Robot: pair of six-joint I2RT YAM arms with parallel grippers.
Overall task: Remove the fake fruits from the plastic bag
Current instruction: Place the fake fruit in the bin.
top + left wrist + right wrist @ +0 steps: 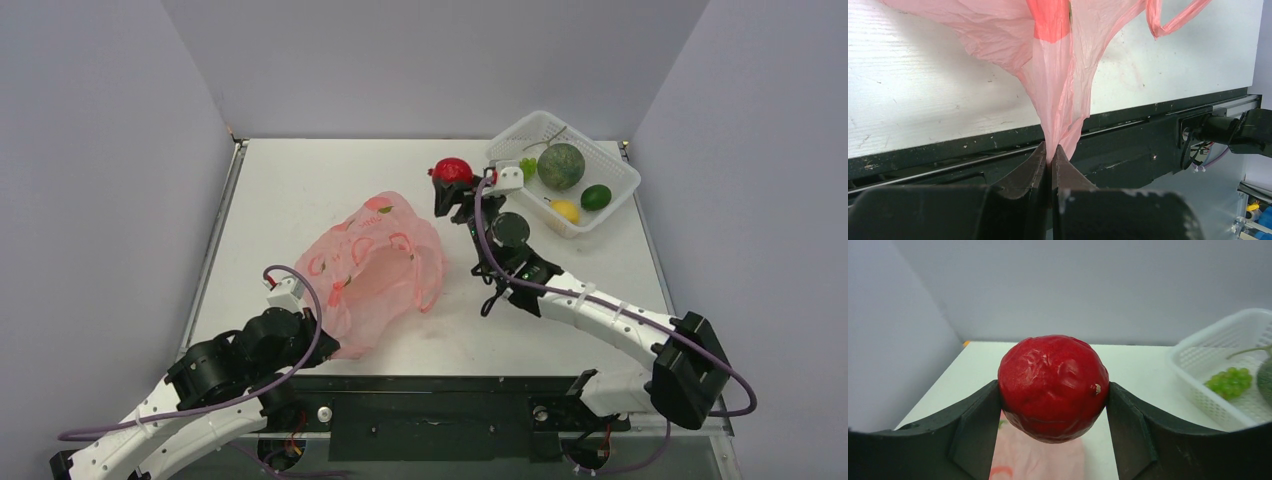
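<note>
Basket (616, 161) beside R gripper (1053, 392) clamping red fruit (1052, 372); L gripper (1050, 154) pinches bag (372, 272).

Bright, even, diffuse light from above in all three views. Top view sharp edge to edge. Table (300, 180) near-white, not blown out. Only a soft, faint shadow under the plastic bag (375, 270) toward the table's near edge. Walls flat, no hotspots.

Left wrist view: light passes through the thin bag. Table scuffs in focus. Left gripper (1050, 150) dark, its body along the bottom soft and out of focus.

Right wrist view: red fruit (1053, 387) crisp, mild sheen on its wrinkles. Right gripper (1053, 390) fingers underexposed. Basket (1218, 347) at the right edge slightly blurred.
</note>
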